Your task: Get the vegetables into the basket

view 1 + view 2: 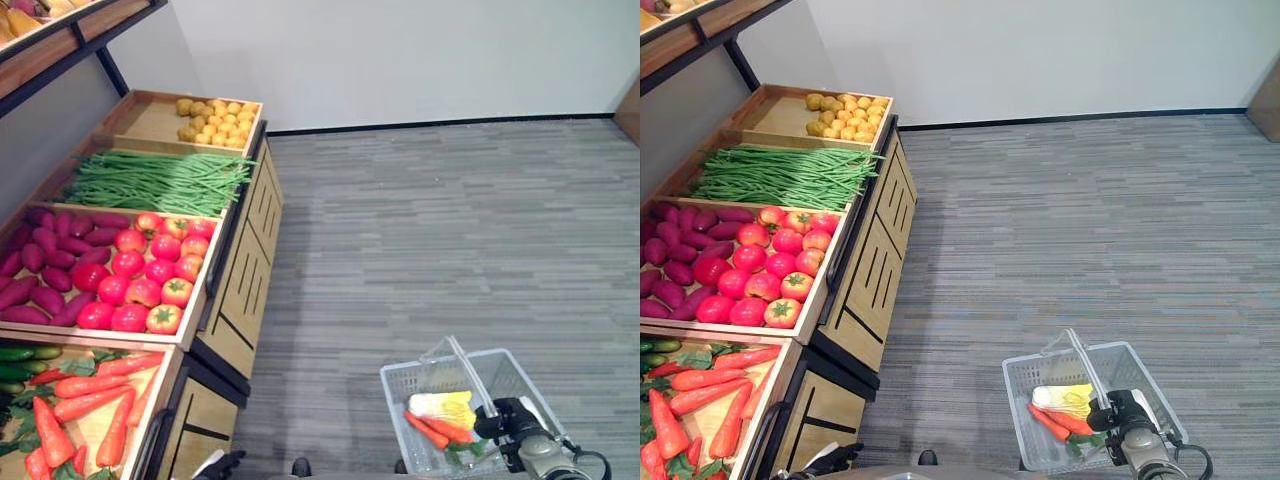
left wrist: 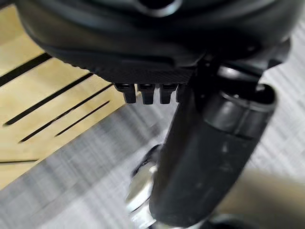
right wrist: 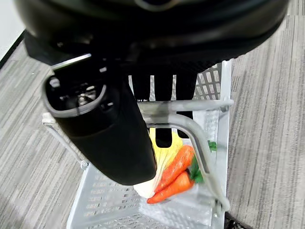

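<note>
Grey striped carpet floor [image 1: 450, 230] beside a tiered wooden produce counter [image 1: 240, 290] with crates of orange carrots [image 1: 85, 410], red tomatoes [image 1: 150, 275] and green beans [image 1: 160, 180]. Right hand [image 1: 500, 418] curled round the handle of a clear plastic mesh basket [image 3: 217, 90], carried above the floor. Inside: 2 carrots [image 3: 176, 174] and a pale yellow cabbage [image 1: 442, 408]. Left hand [image 1: 222, 464] low by the counter front, fingers relaxed, grasping nothing.
</note>
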Robot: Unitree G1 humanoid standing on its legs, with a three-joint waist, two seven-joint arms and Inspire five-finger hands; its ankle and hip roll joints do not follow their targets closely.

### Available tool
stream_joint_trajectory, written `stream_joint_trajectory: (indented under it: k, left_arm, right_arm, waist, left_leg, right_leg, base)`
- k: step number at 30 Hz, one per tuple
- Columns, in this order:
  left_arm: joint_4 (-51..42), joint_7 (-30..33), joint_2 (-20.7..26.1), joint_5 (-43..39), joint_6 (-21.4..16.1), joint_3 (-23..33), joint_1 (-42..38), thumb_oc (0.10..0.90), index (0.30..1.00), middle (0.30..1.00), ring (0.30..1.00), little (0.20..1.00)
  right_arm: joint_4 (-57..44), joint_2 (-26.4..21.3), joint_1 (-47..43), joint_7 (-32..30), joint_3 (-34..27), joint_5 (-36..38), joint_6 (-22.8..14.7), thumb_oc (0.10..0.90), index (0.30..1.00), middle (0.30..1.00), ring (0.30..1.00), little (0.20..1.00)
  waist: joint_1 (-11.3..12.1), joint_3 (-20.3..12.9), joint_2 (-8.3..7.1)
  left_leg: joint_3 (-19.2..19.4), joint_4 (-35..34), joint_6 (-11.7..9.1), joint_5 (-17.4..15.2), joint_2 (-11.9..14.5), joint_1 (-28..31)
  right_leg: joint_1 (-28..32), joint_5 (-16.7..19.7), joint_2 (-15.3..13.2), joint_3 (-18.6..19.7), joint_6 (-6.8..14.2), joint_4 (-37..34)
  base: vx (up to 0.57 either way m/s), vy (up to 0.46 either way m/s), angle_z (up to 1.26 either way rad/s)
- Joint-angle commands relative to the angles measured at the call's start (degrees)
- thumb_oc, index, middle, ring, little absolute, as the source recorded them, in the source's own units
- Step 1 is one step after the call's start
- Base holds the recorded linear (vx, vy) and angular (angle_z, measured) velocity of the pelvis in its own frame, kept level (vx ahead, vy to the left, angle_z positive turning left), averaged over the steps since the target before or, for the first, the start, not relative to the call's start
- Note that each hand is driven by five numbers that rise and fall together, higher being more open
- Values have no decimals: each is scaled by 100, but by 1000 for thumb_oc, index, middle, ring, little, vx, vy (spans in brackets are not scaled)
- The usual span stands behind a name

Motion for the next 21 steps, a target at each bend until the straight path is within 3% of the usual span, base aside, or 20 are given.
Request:
stream_joint_trajectory:
  k: [1, 2, 11, 21]
  left_arm:
    - [53, 327, 287, 98, -23, 283, -298, 900, 1000, 1000, 1000, 1000]
    - [115, 352, 267, 62, 7, 330, -303, 900, 1000, 1000, 1000, 1000]
    - [264, 402, 104, -190, 120, 575, -212, 900, 1000, 1000, 1000, 1000]
    - [457, 422, 23, -72, 198, 643, -253, 900, 1000, 1000, 1000, 1000]
  right_arm:
    - [75, -436, -985, -324, -126, 137, -332, 639, 635, 635, 635, 635]
    - [210, -476, -1014, -296, -133, 124, -281, 900, 1000, 1000, 1000, 1000]
    - [392, -684, -1161, -213, -140, 28, -180, 900, 1000, 1000, 1000, 1000]
    - [466, -351, -693, 33, -93, -42, -167, 900, 1000, 1000, 1000, 1000]
  waist:
    - [120, 74, -387]
    - [134, 90, -387]
    - [168, 157, -379]
    - [126, 90, -453]
  left_leg:
    - [-368, -15, -292, 18, 155, -258]
    - [-371, -15, -292, 28, 159, -267]
    - [-383, -15, -298, 53, 186, -285]
    - [-392, -15, -296, 3, 197, -191]
  right_leg:
    - [-135, 105, -232, -30, 301, 30]
    - [-152, 108, -224, -20, 298, 30]
    - [-175, 93, -184, -7, 279, 30]
    - [-63, 43, -166, -35, 270, 30]
  base:
    - [0, 0, 0]
    - [-10, -32, -1]
    - [0, -3, 0]
    - [0, 0, 0]
